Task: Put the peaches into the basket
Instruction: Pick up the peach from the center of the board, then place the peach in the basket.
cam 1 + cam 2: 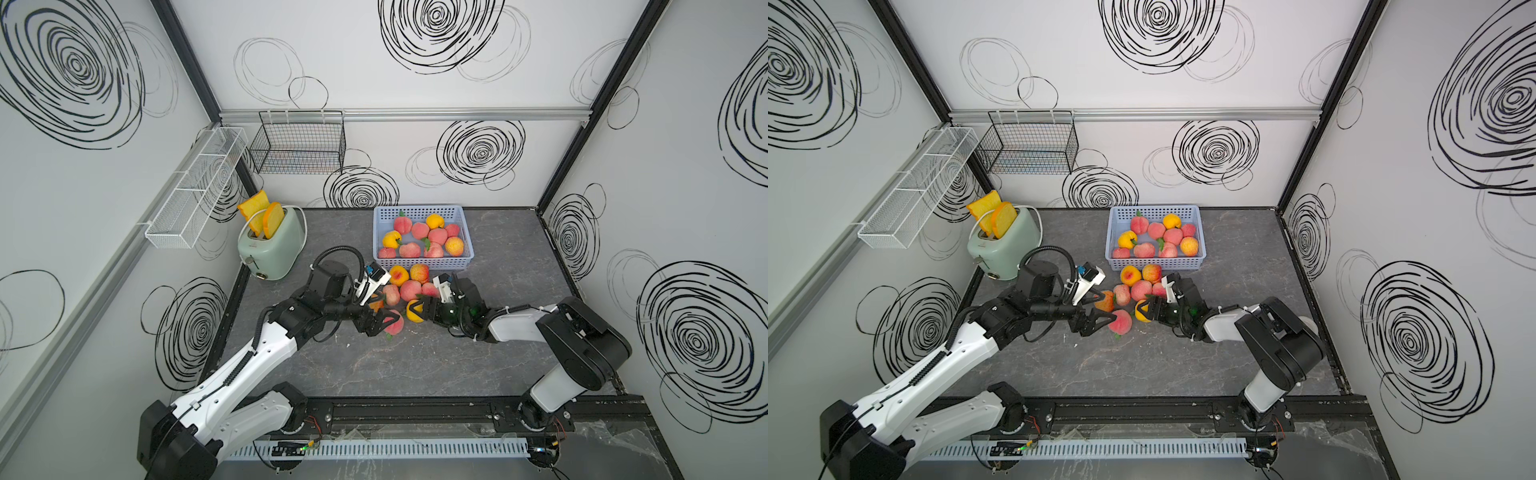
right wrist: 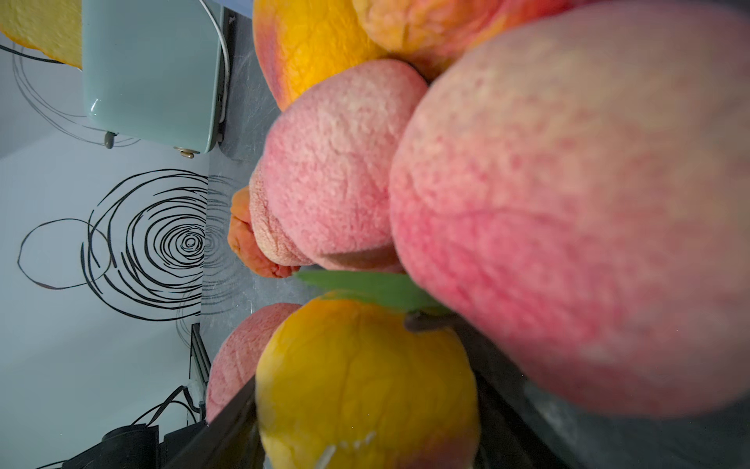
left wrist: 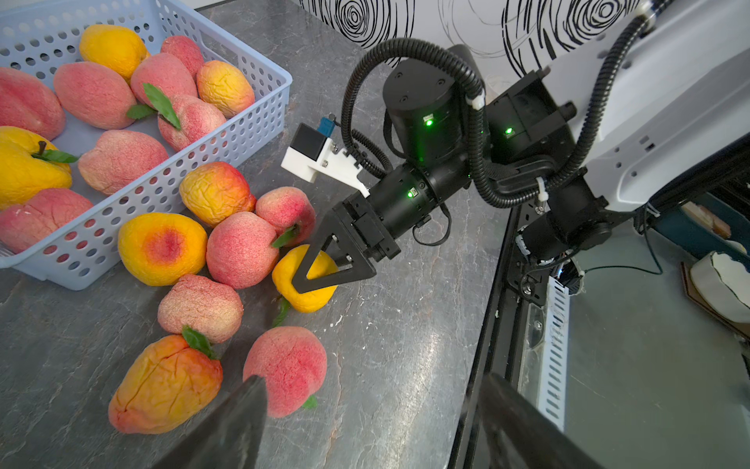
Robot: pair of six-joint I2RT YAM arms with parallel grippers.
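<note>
Grasping yellow peach (image 3: 303,299), right gripper (image 1: 419,310); left gripper (image 3: 373,381) spread, beside pink peach (image 3: 288,365).

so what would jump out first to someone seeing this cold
The bright heap of loose peaches on the dark table, just in front of the blue basket, which holds about ten more. Both arms meet at that heap: the right tool is set around a yellow peach, and the left tool stands open at a pink peach. At the back left sits a mint toaster with toast sticking out.
</note>
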